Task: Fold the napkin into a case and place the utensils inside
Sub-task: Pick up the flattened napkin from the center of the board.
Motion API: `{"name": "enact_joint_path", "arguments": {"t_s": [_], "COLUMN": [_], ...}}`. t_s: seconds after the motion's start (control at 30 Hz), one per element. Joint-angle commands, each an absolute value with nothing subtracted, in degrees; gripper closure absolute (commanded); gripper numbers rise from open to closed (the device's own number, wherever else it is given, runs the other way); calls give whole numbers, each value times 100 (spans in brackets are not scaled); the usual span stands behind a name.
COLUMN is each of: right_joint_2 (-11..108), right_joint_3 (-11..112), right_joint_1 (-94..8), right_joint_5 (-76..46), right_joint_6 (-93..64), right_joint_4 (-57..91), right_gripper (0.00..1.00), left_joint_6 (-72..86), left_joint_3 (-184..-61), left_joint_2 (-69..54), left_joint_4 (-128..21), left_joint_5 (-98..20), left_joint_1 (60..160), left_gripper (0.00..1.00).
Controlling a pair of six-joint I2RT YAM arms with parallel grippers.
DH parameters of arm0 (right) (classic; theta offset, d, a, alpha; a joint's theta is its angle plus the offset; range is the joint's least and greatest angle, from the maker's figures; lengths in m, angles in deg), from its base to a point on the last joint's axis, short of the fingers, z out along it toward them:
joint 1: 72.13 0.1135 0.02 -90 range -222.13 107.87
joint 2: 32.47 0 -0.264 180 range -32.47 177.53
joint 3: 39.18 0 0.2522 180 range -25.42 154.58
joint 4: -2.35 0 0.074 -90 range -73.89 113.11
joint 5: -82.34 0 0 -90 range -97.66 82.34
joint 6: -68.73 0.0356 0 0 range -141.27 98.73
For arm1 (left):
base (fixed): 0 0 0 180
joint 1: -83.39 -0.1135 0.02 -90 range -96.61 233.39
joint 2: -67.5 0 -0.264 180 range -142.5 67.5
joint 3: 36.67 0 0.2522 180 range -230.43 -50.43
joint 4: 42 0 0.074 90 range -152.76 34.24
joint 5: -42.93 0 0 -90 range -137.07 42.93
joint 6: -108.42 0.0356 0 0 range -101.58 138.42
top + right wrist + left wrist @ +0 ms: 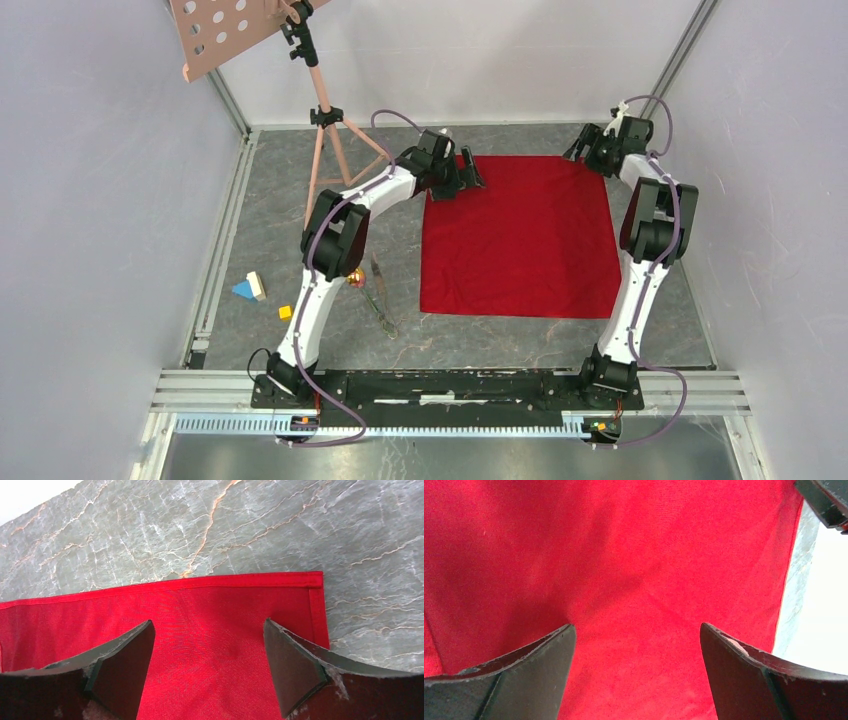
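Note:
The red napkin (520, 235) lies spread flat on the marble table, not folded into a case. My left gripper (470, 172) is open over its far left corner; in the left wrist view (636, 630) red cloth (624, 555) fills the gap between the jaws. My right gripper (583, 150) is open over the far right corner; the right wrist view (207, 625) shows the hemmed corner (300, 587) just beyond the right finger. The utensils (380, 300), thin dark pieces and a gold spoon bowl (356, 277), lie left of the napkin by the left arm.
Small coloured toy blocks (250, 288) and a yellow one (285, 312) lie at the left. A tripod stand (325, 130) with a perforated board (220, 30) stands at the far left. White walls enclose the table; a metal rail (450, 385) runs along the near edge.

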State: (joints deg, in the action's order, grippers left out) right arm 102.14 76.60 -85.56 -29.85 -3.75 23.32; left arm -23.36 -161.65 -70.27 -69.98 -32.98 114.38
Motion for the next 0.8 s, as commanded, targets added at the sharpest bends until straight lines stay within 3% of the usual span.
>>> {"name": "enact_joint_path", "arguments": {"t_s": [0.0, 0.27, 0.47, 0.67, 0.77], "right_joint_2": [9375, 6704, 4641, 3131, 2555], "right_joint_3": [7162, 4638, 2545, 1867, 1739], "right_joint_1": [-8346, -7368, -7347, -7358, -7354], "right_joint_5": [-2565, -1334, -1817, -1063, -196], "right_joint_6": [-610, -1036, -679, -682, -443], "right_joint_4": [2783, 3409, 3578, 4562, 4929], "right_gripper": [14, 9, 12, 12, 8], "left_joint_6": [-2166, -2132, -1952, -1931, -1941], "left_joint_3": [-16178, -13823, -12569, -11834, -11677], "left_joint_2": [-6168, -3514, -1916, -977, -698], "left_joint_4": [-7618, -7773, -7633, -7621, -7620], "left_joint_5": [-3013, -2589, -2191, -1991, -2005], "left_joint_1": [11476, 12015, 12352, 12496, 12501], "left_gripper": [0, 0, 0, 0, 0]}}
